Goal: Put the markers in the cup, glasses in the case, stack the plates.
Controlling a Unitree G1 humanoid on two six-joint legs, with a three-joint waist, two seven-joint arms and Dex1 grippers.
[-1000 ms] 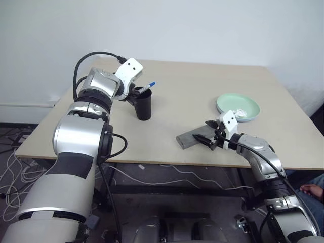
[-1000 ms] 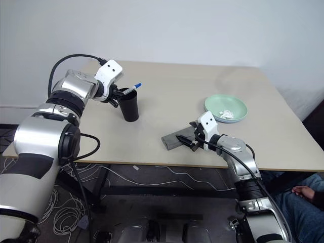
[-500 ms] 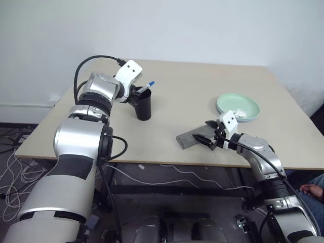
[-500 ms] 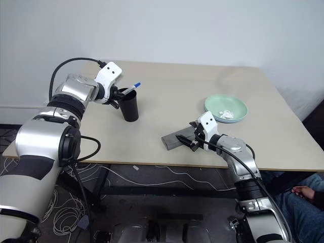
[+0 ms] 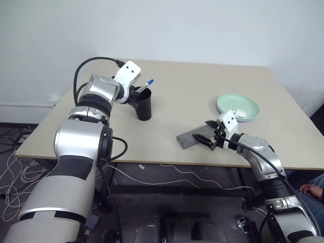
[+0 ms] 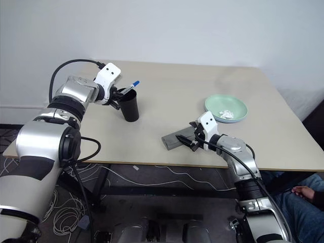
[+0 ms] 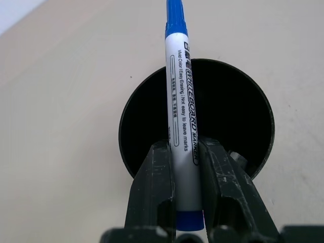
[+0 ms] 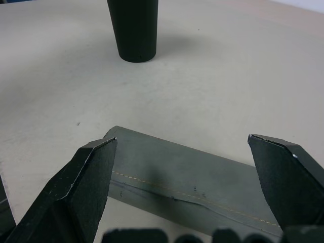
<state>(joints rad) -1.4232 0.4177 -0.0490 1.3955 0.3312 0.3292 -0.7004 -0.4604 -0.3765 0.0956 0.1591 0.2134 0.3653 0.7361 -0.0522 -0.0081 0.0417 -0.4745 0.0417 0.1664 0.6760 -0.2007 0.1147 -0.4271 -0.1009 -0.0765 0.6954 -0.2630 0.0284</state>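
My left gripper [image 7: 182,152] is shut on a white marker [image 7: 181,101] with a blue cap. It holds the marker slanted over the mouth of the black cup [image 5: 144,107], which stands at the table's left. The grey case [image 5: 191,137] lies closed near the front edge. My right gripper [image 8: 181,143] stands open just above the case's right end, with nothing between its fingers. At the right sits a mint green plate [image 5: 249,104] with small white bits [image 5: 241,113] on it. The glasses are out of view.
The tan table [image 5: 192,86] has a white wall behind it, and its front edge runs just below the case. Cables lie on the floor beneath. Part of a person [image 5: 311,190] shows at the lower right, off the table.
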